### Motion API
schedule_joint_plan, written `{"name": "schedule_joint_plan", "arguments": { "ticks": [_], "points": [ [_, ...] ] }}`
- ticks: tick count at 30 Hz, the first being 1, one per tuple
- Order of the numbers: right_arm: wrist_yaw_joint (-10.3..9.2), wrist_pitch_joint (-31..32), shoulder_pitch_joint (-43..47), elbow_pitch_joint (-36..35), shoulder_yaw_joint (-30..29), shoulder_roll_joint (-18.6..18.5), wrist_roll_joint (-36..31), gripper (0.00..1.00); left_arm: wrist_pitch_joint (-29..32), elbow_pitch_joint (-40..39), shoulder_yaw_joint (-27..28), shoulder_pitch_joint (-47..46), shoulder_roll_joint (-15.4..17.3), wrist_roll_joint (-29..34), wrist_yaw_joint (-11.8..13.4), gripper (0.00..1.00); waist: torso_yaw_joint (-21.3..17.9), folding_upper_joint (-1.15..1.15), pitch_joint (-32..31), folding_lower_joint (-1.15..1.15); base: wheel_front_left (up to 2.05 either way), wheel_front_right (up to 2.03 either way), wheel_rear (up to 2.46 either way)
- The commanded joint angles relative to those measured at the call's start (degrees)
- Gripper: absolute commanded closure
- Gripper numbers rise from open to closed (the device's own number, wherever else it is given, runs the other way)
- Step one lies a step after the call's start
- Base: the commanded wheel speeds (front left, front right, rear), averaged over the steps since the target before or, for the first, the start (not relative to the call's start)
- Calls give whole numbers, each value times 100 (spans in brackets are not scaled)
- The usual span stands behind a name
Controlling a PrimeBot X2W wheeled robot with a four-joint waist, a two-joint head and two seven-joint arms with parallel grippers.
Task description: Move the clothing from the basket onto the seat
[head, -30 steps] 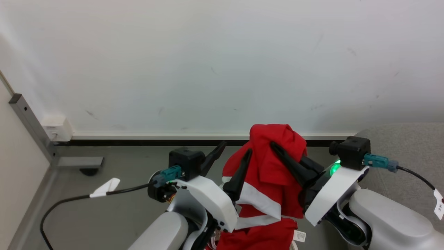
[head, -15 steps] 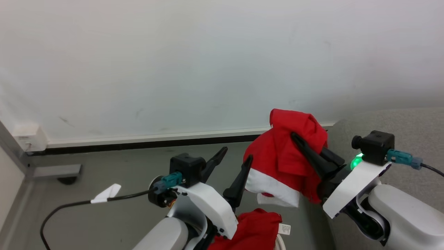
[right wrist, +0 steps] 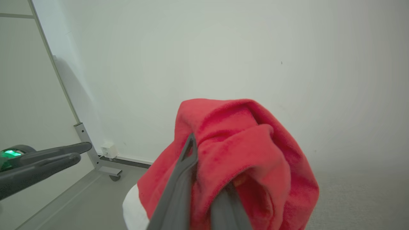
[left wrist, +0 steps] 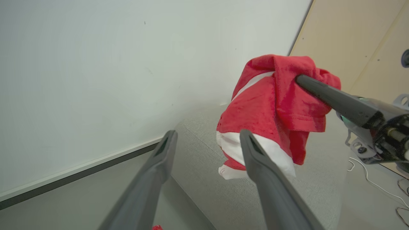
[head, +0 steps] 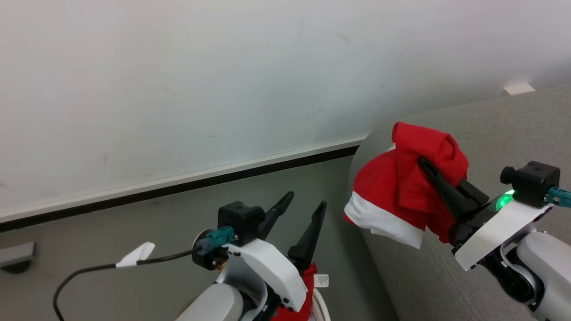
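The right gripper [head: 424, 164] is clenched on a red garment [head: 397, 196]. Its two fingers lie pressed together, with the fabric bunched over and around their tips. The garment hangs from that grip as a folded bundle, white band lowermost, its long axis running downward from the fingertips. It hangs over the near rounded corner of the sofa [head: 490, 129] and does not appear to touch the upholstery.

The grey sofa surface lies below the bundle and to the robot's right of it; the floor lies to its left. The coming move probably depends on this offset. The bundle likely needs to travel farther right and down so that it lands on the sofa and not on its edge. The right arm is the nearer arm and carries the load.

The left gripper [head: 306, 199] is released and empty, fingers spread wide, well apart from the garment. Beneath the left wrist, more red clothing [head: 308, 272] with a white label lies beside a white curved rim, probably the basket [head: 322, 307].
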Motion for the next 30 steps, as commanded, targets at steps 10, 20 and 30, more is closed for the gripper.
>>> {"name": "schedule_joint_plan", "arguments": {
  "ticks": [10,20,30],
  "points": [
    [-12,-33,279,-188,-402,-293,-133,100,-19,-20,-101,-50,-10,-39,-26,0,-838,0,306,0,0,0,0],
    [-12,-31,148,408,-1612,-200,-662,100,339,-358,-399,-676,125,357,-206,0,-559,0,1556,0,0,0,0],
    [-13,-27,-1005,1407,-3359,-386,-1406,100,796,-1096,-619,-1765,323,789,-609,0,113,0,3623,0,0,0,0]
  ]
}}
